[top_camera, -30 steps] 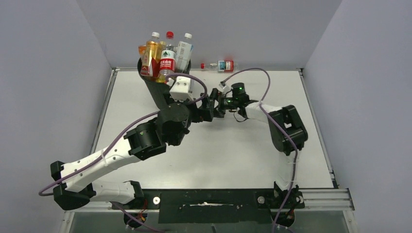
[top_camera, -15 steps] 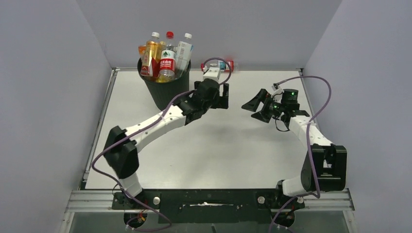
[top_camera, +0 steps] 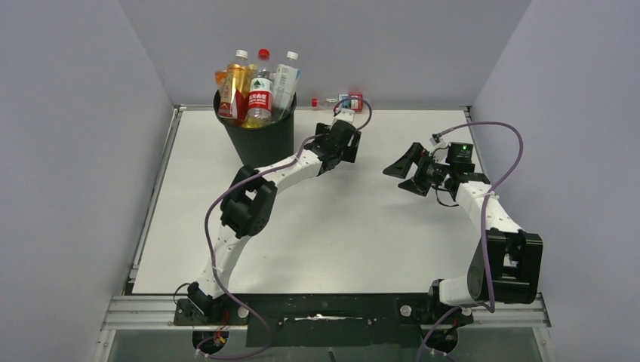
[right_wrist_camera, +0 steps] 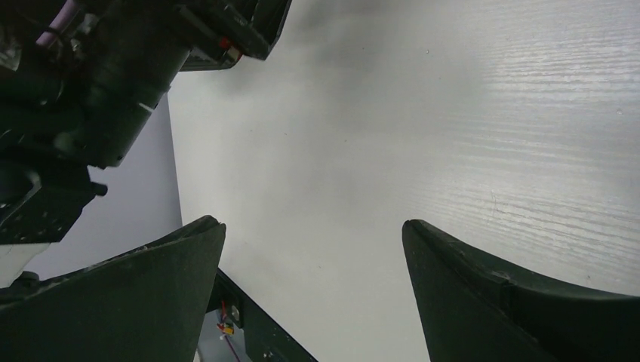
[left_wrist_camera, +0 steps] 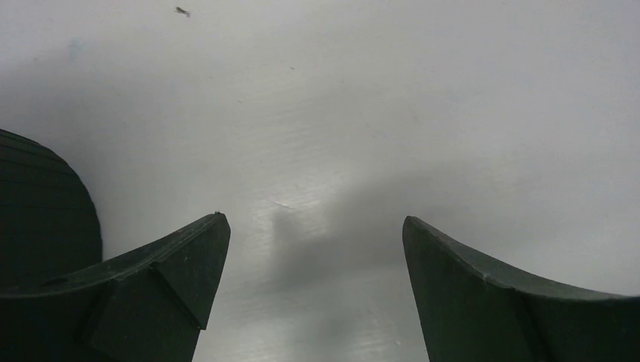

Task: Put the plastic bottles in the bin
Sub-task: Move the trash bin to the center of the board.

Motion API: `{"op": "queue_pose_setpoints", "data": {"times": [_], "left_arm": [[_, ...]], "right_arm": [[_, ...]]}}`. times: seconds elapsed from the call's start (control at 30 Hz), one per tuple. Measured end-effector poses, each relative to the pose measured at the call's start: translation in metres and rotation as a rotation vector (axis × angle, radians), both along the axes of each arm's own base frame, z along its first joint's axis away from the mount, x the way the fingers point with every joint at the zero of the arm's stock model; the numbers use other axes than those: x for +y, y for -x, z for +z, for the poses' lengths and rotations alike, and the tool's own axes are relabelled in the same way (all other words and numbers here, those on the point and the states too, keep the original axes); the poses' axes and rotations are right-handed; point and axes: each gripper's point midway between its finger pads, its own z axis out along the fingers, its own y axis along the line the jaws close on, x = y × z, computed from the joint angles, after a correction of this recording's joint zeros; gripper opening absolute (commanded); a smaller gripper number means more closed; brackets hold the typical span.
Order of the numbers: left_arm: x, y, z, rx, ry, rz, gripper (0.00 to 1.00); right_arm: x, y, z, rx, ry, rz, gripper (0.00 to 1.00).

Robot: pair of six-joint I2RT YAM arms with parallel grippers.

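Right now the black bin (top_camera: 260,145) stands at the far left of the table (top_camera: 340,241), and it is packed: an amber-filled bottle (top_camera: 236,84), a red-labelled bottle (top_camera: 260,96) and a clear bottle with a pale label (top_camera: 285,79) all stand upright with their necks well above the rim, and a bit of an orange bottle (top_camera: 221,78) shows at the left behind them. One bottle sits outside the bin: a clear red-labelled bottle (top_camera: 349,100) lying on its side along the far edge of the table against the back wall, red cap pointing left, partly hidden by the left arm's purple cable (top_camera: 366,113). The left arm reaches far forward, its wrist just right of the bin and just in front of that lying bottle. The left fingers (top_camera: 349,151) are spread wide and hold nothing; from the wrist camera both left fingers (left_wrist_camera: 166,271) hang over bare white table with only their shadow between them. On the other side, the right arm is bent in from the right edge, and the right fingers (top_camera: 398,161) point left toward the middle of the table, well apart from the left arm. They are released too, gaping with nothing between them; the right wrist camera shows the right fingers (right_wrist_camera: 151,279) over plain table, with the left arm's dark body (right_wrist_camera: 113,68) in the upper left corner.
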Motion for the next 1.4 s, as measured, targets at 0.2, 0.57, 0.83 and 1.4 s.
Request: {"op": "queue_pose_setpoints", "data": {"times": [0.2, 0.57, 0.83, 1.4], "left_arm": [[0.029, -0.038, -0.011, -0.099, -0.124, 0.072, 0.86], [0.04, -0.079, -0.009, -0.237, -0.231, 0.094, 0.87], [0.078, -0.098, -0.011, -0.257, -0.303, 0.194, 0.87], [0.137, -0.064, -0.048, -0.181, -0.383, 0.269, 0.88]], "right_arm": [[0.002, 0.004, -0.001, -0.003, 0.001, 0.027, 0.92], [0.005, 0.013, -0.008, 0.014, -0.008, 0.059, 0.92], [0.006, 0.018, -0.009, 0.015, -0.014, 0.07, 0.91], [0.008, 0.029, -0.014, 0.026, -0.018, 0.087, 0.91]]}}
